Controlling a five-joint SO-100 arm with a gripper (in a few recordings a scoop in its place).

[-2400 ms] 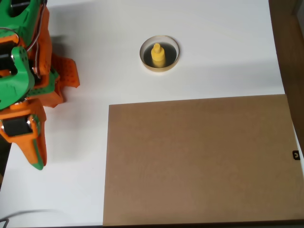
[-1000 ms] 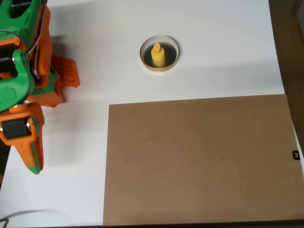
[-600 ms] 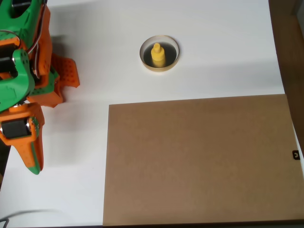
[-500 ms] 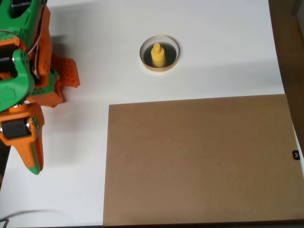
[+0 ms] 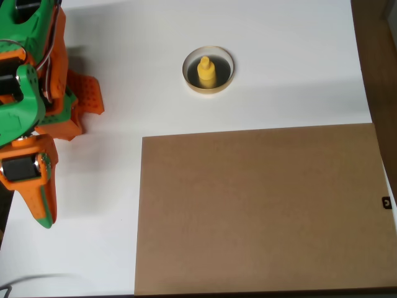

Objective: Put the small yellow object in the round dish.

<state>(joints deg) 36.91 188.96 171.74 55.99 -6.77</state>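
Gripper (image 5: 42,208) at 9 o'clock, closed, empty; small yellow object (image 5: 206,72) upright in round dish (image 5: 191,81) at 12; task looks done, nothing further needed

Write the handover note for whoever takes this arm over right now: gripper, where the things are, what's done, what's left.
Gripper: at the left edge of the overhead view, far from the dish, holding nothing; its fingers are shut.
Small yellow object: standing upright inside the round dish, on the white table above the brown board.
Done: the object is in the dish.
Left: nothing for the placing itself; at most park the arm.
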